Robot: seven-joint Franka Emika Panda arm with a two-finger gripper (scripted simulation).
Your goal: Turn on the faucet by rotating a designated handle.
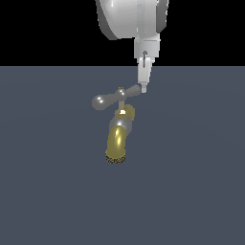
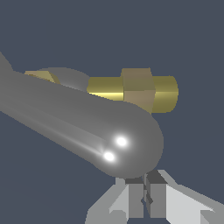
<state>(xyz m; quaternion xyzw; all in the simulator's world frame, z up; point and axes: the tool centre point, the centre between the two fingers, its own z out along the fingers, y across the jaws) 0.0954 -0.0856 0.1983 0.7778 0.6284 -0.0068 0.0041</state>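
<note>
So: your gripper [image 1: 143, 88], fingers pressed together, touches handle [image 1: 115, 97] end | faucet [image 1: 118, 139] rotation unconfirmed | push still ahead, likely

Sim scene, no real room: flat slate-grey floor [image 1: 48, 191] w/ plain black backdrop above horizon, no walls or furniture. Faucet [image 1: 118, 136] stands alone on it, untextured render w/ hard specular highlights, blocky polygon edges.

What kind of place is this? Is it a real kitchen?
Probably not: it looks like a computer-made test scene. A lone faucet sits on a plain grey floor under black emptiness, with a robot's pincer at its handle.
</note>
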